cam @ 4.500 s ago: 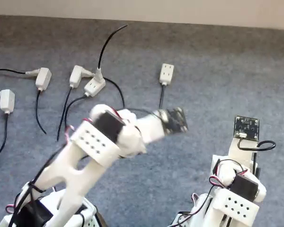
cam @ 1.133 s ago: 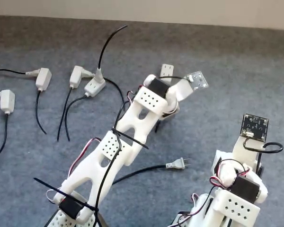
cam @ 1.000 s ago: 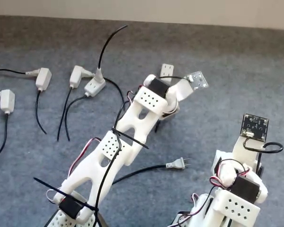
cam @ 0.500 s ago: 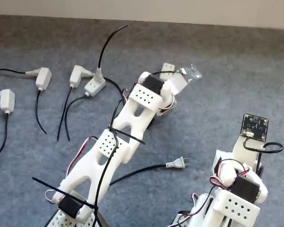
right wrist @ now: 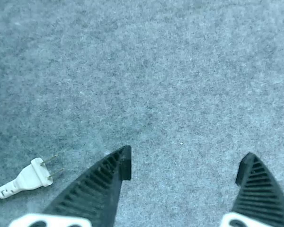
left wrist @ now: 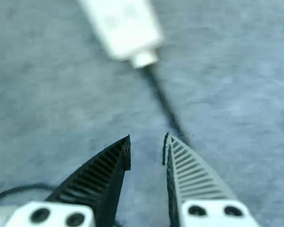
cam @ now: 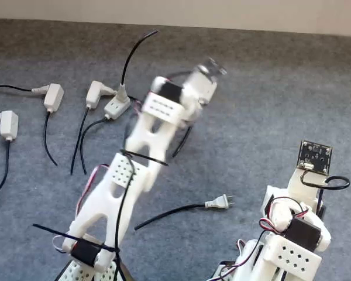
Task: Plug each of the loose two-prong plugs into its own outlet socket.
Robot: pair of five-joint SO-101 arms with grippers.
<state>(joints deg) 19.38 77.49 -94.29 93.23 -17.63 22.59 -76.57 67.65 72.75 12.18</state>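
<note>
White and two-pronged, the loose plug (right wrist: 26,177) is lying flat on the grey felt counter (right wrist: 180,56), just outside one finger of the right end effector (right wrist: 185,161), whose fingers are standing wide apart and gripping nothing. An outlet socket (left wrist: 123,26) is sitting just ahead of the left end effector (left wrist: 146,144), its black cord (left wrist: 163,101) trailing back past one fingertip; those fingers are gaping only narrowly, empty. Judging by this, the step in hand is fetching that socket. The next move is calling for the left fingers spreading wider, then closing squarely on the socket body, with the right staying still and wide open.
</note>
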